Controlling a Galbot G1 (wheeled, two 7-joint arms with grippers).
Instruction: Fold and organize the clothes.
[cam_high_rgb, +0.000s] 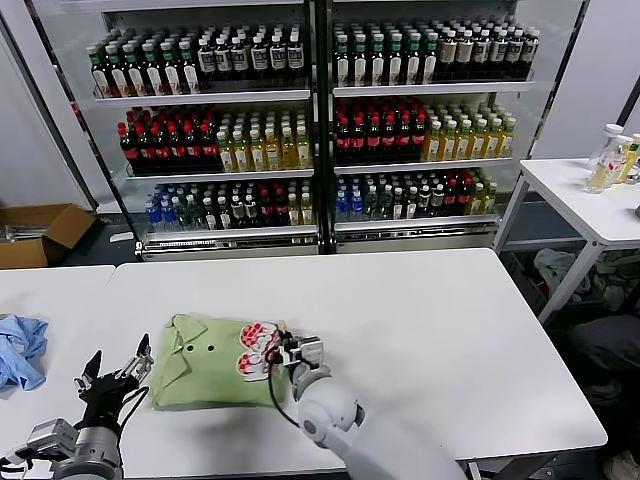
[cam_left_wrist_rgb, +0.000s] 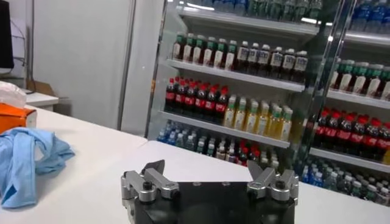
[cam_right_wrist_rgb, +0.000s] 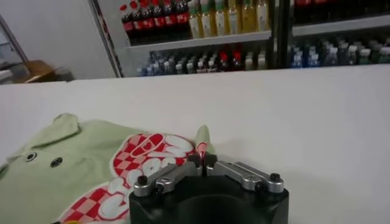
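Note:
The light green polo shirt (cam_high_rgb: 205, 365) lies folded on the white table (cam_high_rgb: 420, 320), collar to the left, its red-and-white graphic (cam_high_rgb: 256, 348) on top. My right gripper (cam_high_rgb: 285, 352) is shut on the shirt's right edge next to the graphic. In the right wrist view (cam_right_wrist_rgb: 202, 162) the jaws pinch a raised fold of green cloth, with the shirt (cam_right_wrist_rgb: 73, 170) spread beyond. My left gripper (cam_high_rgb: 118, 365) is open and empty, held above the table just left of the shirt. In the left wrist view (cam_left_wrist_rgb: 207, 173) it faces the shelves.
A light blue cloth (cam_high_rgb: 20, 350) lies crumpled at the far left; it also shows in the left wrist view (cam_left_wrist_rgb: 27, 158). Fridge shelves of bottles (cam_high_rgb: 320, 130) stand behind the table. A side table (cam_high_rgb: 590, 200) with bottles is at the right, and a cardboard box (cam_high_rgb: 35, 232) on the floor at the left.

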